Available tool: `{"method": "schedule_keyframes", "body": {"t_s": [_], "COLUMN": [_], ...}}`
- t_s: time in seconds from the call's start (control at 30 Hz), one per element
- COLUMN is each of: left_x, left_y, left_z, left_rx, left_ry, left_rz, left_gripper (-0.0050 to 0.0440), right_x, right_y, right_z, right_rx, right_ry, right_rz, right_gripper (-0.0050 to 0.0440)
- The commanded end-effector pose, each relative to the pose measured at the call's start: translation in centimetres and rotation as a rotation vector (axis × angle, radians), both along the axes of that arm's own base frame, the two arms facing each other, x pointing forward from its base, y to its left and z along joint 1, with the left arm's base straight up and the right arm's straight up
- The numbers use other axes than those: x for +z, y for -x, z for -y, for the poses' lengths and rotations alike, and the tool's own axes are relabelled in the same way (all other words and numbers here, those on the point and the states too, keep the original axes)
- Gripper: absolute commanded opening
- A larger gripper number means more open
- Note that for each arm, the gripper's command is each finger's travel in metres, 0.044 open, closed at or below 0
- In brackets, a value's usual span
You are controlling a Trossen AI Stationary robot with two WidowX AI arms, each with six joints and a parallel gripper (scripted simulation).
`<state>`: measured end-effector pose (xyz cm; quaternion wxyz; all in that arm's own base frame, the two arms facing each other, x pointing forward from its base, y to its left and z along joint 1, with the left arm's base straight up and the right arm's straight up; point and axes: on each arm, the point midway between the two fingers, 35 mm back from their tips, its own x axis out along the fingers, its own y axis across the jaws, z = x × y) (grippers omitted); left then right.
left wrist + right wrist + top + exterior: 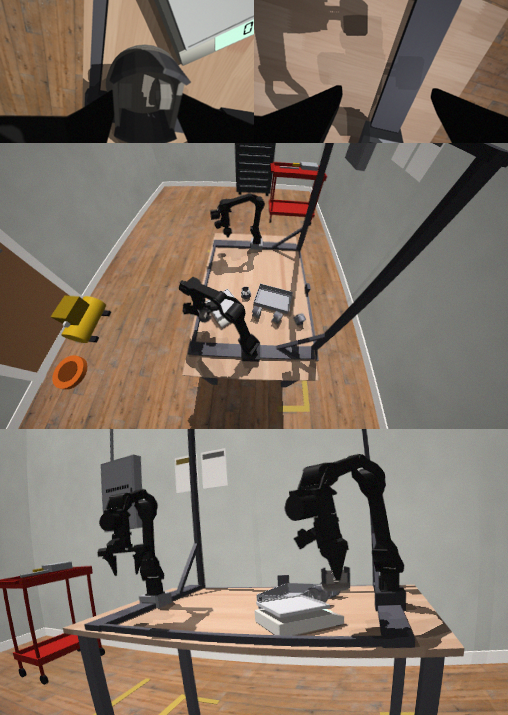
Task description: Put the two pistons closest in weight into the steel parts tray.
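Note:
My left gripper [202, 314] [338, 578] [144, 95] is shut on a grey piston [345, 579] [137, 64], held above the table beside the scale. The scale [223, 318] [300, 621] [207, 19] has a bare plate, and its display shows 0 in the left wrist view. The steel parts tray [272, 299] holds no piston. One piston [245, 292] stands between scale and tray. Three more, a first piston [256, 312], a second piston [276, 317] and a third piston [300, 319], stand along the tray's near side. My right gripper [126, 571] [387, 91] is open and empty, high over the far end.
A dark frame rail [250, 636] [417, 64] runs around the table [260, 263] [225, 614]. Upright posts, such as the slanting post [370, 298], stand at the frame's right side in the top view. A red cart [295, 208] [45, 579] stands beyond the table.

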<state>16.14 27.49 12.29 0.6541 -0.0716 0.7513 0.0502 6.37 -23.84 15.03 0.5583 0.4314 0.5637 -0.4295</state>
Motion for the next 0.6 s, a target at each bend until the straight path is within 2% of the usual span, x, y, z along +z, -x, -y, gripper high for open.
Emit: {"method": "schedule_keyframes", "body": {"t_s": [0.0,0.57], "left_x": [0.4,-2.2], "left_y": [0.1,0.2], "left_z": [-0.4,-0.4], "left_rx": [0.000,0.001], "left_ry": [-0.030,-0.025], "left_rz": [0.013,0.009], "left_gripper": [0.0158,0.0158], "right_x": [0.8,0.8], "right_y": [-0.1,-0.1], "right_z": [0.5,0.5], "right_rx": [-0.001,-0.001], "right_ry": [0.030,0.030], "right_rz": [0.011,0.011], "right_gripper": [0.0400,0.0400]}}
